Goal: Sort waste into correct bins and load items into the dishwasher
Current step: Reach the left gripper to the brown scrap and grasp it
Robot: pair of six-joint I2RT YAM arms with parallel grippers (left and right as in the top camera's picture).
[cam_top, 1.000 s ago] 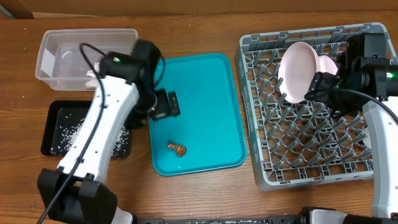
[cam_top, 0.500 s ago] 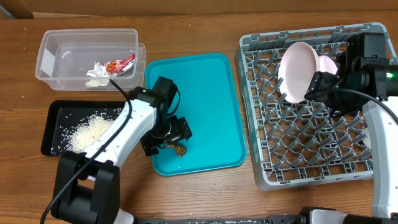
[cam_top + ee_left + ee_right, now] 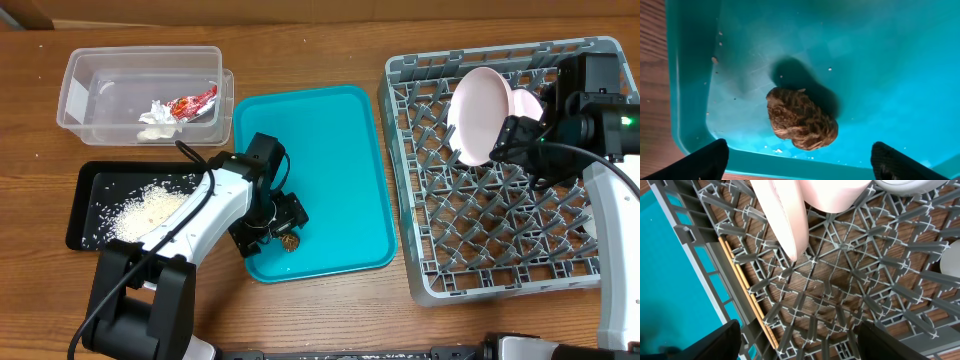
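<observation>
**Left claw spread wide over the scrap on the teal tray**

From overhead, the left claw (image 3: 283, 226) hangs over the 7 o'clock corner of the teal serving tray (image 3: 330, 140), which lies mid-way across the wooden table (image 3: 330, 310). The brown food scrap (image 3: 801, 119) sits on the tray floor close to the 6 o'clock rim. In the left wrist view the claw's two fingertips show at the 7 and 5 o'clock corners of the picture, spread wide. The scrap lies between them and apart from both, so nothing is gripped.

At the table's 10 o'clock stands the clear tub (image 3: 80, 100). It holds the red-and-white wrapper (image 3: 195, 101) and, just beside it toward 8 o'clock, the white tissue wad (image 3: 157, 122). At the tub's 6 o'clock lies the black tray (image 3: 84, 178), with rice grains (image 3: 145, 210) heaped and scattered in it.

The grey dish rack (image 3: 500, 280) fills the 3 o'clock side. A pale pink plate (image 3: 478, 115) stands on edge among the pegs toward the rack's 12 o'clock, with a pale pink bowl (image 3: 527, 102) against its 3 o'clock side. The right claw (image 3: 518, 140) is just beside the plate's 4 o'clock rim. Its fingertips sit wide apart in the right wrist view, with only rack grid between them, so it is empty. Wooden chopsticks (image 3: 745, 292) lie along the inside of the rack's wall, at 9 o'clock in that view.
</observation>
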